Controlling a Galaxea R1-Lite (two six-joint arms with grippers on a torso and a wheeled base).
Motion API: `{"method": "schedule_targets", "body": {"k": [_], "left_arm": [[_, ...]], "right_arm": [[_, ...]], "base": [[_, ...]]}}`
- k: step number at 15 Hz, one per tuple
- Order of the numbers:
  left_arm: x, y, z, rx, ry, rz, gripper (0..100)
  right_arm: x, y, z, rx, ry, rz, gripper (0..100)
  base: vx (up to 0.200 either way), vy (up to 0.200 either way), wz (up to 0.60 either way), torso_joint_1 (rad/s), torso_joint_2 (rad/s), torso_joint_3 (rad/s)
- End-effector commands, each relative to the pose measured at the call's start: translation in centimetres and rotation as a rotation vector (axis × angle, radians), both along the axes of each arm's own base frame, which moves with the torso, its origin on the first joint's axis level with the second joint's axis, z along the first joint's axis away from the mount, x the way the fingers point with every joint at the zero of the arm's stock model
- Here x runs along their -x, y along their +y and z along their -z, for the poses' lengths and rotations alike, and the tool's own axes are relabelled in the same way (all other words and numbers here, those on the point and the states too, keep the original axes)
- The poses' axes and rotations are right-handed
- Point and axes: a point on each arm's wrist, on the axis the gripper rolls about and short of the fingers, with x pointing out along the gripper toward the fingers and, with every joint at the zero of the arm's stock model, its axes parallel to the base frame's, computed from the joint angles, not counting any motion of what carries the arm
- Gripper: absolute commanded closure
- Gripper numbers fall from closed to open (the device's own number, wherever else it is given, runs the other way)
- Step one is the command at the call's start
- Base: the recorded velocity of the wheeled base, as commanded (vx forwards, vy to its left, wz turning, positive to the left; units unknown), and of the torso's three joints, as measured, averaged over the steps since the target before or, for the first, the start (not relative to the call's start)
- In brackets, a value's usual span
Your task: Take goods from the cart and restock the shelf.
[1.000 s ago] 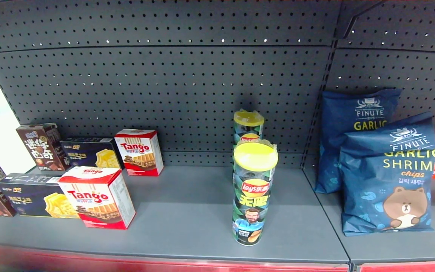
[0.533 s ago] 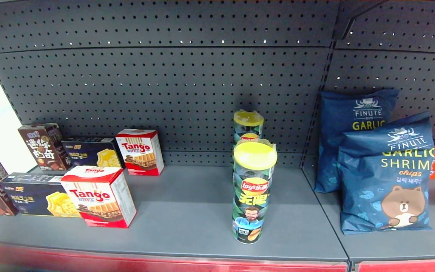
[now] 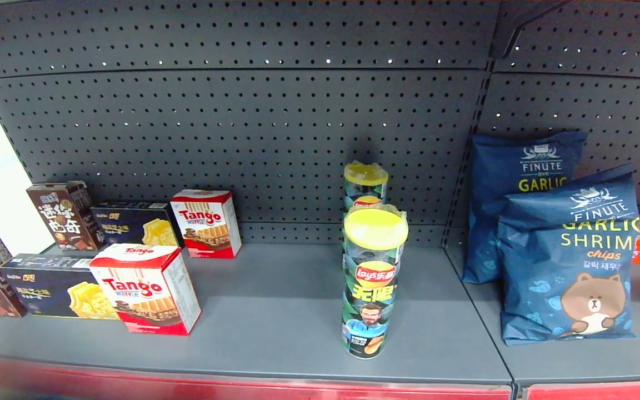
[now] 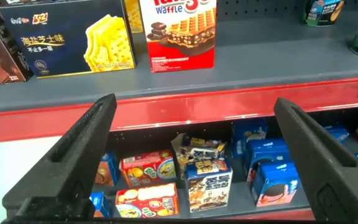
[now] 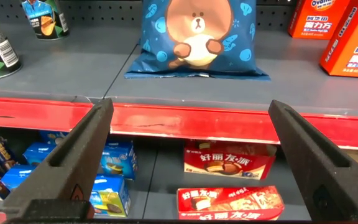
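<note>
Chips cans: two are standing upright mid-shelf, long axes vertical, yellow lids up; the front can (image 3: 374,283) is showing its label outward, the rear can (image 3: 365,186) is sitting right behind it.
Left gripper (image 4: 194,104): hanging before the red shelf lip (image 4: 229,102), fingers spread wide, carrying nothing.
Right gripper (image 5: 191,106): likewise gaping wide and empty, facing the shrimp chips bag (image 5: 194,37).
Shelf (image 3: 275,311): grey deck is bearing a wafer box (image 3: 145,289) at left, blue bags leaning at right.
Backdrop: dark pegboard (image 3: 242,128) is running behind everything.

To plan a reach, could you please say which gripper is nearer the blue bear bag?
Right. The right gripper faces the bag; the left gripper sits before the wafer box.
</note>
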Motion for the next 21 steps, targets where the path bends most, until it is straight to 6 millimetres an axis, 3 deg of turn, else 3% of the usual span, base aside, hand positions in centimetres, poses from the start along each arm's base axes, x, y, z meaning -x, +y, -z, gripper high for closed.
{"method": "schedule_targets", "body": {"k": [1,21], "left_arm": [[0.00,0.00,0.01,-0.005,0.000,0.000,0],[0.00,0.00,0.01,0.004,0.001,-0.001,0]], "right_arm": [[0.01,0.00,0.00,-0.001,-0.001,0.000,0],[0.01,0.00,-0.01,-0.002,-0.003,-0.001,0]], "base": [[0.000,0.000,0.00,0.000,0.00,0.000],[0.000,-0.010,0.00,0.000,0.00,0.000]]}}
